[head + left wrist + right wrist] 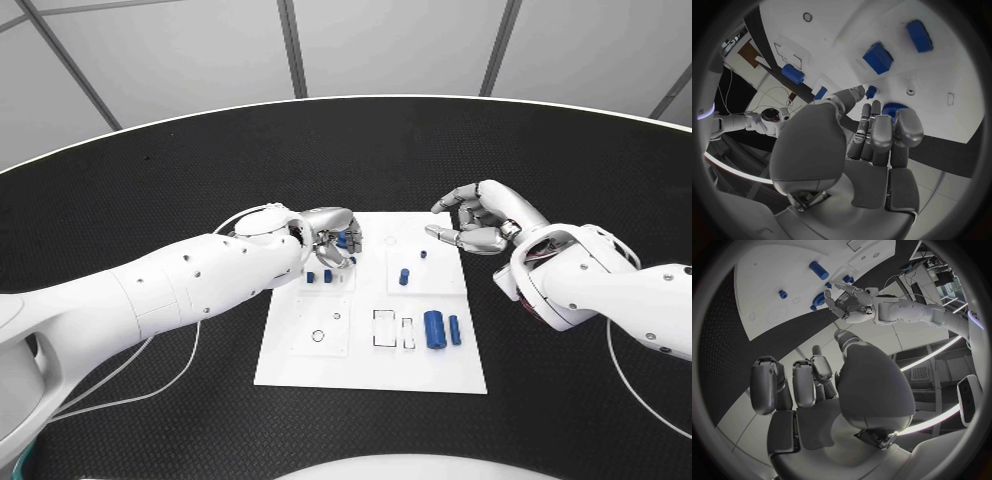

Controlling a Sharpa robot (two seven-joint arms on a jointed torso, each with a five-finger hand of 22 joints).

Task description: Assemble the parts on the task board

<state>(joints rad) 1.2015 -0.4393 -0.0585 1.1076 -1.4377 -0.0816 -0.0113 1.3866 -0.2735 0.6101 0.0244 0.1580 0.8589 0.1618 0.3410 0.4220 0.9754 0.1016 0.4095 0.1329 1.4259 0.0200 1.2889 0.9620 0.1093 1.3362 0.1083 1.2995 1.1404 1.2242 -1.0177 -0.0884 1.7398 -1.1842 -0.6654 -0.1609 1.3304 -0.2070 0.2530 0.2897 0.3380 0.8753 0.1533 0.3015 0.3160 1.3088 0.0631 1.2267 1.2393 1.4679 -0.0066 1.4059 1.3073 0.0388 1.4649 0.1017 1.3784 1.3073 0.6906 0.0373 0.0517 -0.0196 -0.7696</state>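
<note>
Over the task board (433, 375), left hand (329, 232) fingers reach for a blue part (893, 109), plain at the wrist; right hand (483, 218) empty, fingers loosely curled.

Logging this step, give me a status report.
Left hand reaches for a blue part on the task board. Right hand empty, fingers curled. Nothing blocking.

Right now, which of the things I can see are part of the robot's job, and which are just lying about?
Part of the job:
- task board
- blue parts on it
- round blue part at the left hand's fingertips
- right hand, holding nothing

Just there:
- black table
- white cable trailing from the left arm
</note>
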